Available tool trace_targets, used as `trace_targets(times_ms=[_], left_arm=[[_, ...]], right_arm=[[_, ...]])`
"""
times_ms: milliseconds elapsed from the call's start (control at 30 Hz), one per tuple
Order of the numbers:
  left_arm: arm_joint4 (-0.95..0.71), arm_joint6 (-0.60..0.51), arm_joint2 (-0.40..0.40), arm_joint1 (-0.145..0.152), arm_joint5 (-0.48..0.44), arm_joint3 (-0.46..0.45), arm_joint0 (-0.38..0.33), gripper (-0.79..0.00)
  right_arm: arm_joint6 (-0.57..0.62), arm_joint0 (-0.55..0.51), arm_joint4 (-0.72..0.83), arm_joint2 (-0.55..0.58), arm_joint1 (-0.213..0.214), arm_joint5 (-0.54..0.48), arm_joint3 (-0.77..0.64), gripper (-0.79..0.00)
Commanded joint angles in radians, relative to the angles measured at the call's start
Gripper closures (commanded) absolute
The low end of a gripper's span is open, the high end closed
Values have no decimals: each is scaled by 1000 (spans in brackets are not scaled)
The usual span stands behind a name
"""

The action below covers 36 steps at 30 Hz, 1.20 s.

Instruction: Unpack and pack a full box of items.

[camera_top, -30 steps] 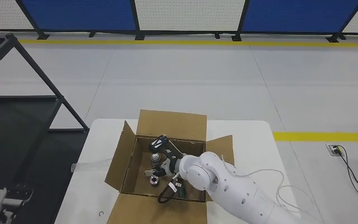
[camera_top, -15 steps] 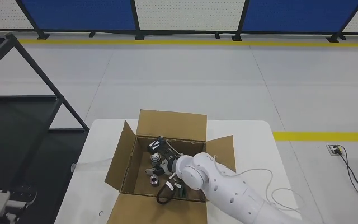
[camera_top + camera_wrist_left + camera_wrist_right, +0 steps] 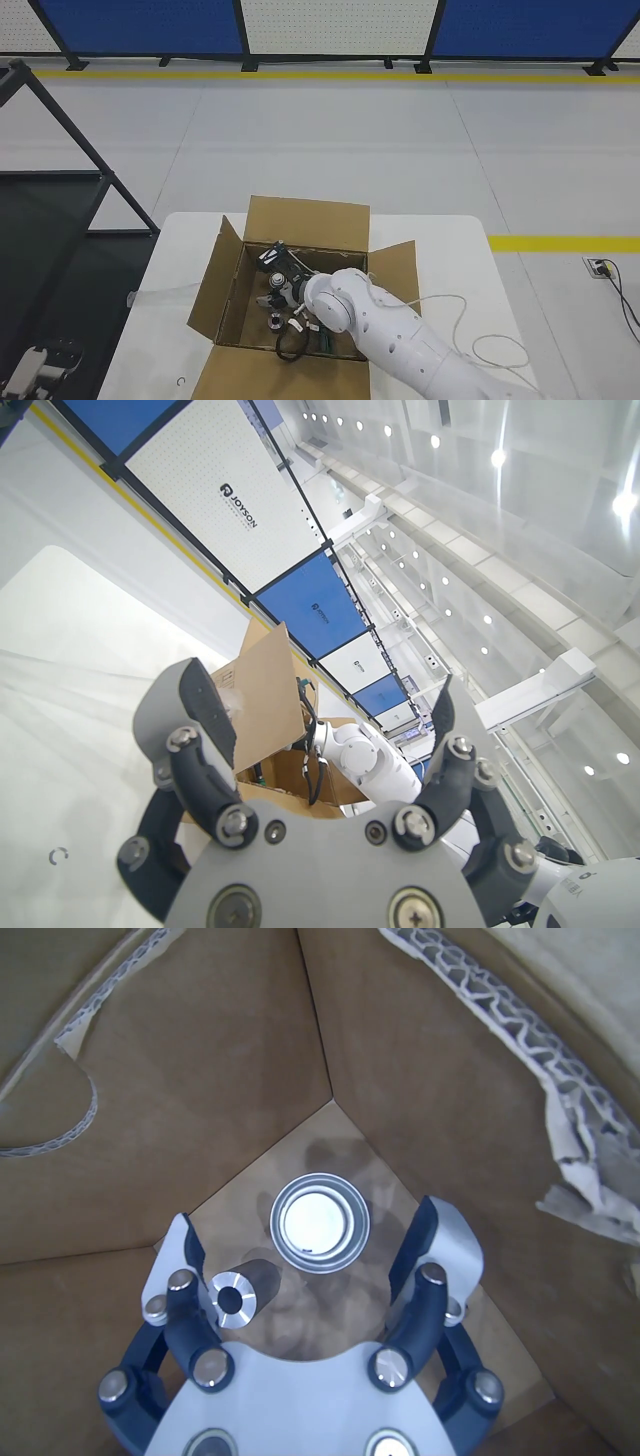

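One brown cardboard box [image 3: 300, 225], four flaps open. Inside it: one round silver metal can [image 3: 320, 1229], one small silver metal cylinder [image 3: 234, 1300] with dark bore. One white rounded-corner table [image 3: 170, 310].

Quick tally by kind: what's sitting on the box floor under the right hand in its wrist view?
round metal tin: 1
small metal cylinder with a hole in its end: 1
Total: 2, both on the floor of the cardboard box, below the open right hand, which touches neither.
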Motion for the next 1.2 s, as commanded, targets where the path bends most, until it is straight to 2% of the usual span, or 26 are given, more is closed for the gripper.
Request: trace_targets(times_ms=[0,67,100,133,400,600,767,967,1167], left_arm=[[0,0,0,0,0,0,1,-785],[0,0,0,0,0,0,1,-785],[0,0,0,0,0,0,1,-785],[0,0,0,0,0,0,1,-785],[0,0,0,0,0,0,1,-785],[0,0,0,0,0,0,1,-785],[0,0,0,0,0,0,1,-785],[0,0,0,0,0,0,1,-785],[0,0,0,0,0,0,1,-785]], right_arm=[[-5,4,-1,1,-14,-5,29,-215],[-9,8,-3,2,-23,-11,47,-148],[-14,9,-6,4,-30,-14,59,-34],[-22,10,-11,5,-34,-14,66,0],[-63,-11,-41,37,-37,-38,78,0],[-68,-66,-69,108,11,-84,-35,0],[-43,-169,-159,202,83,-41,-248,0],[57,-368,-311,358,176,20,-641,0],[147,-516,-388,495,228,-8,-959,0]])
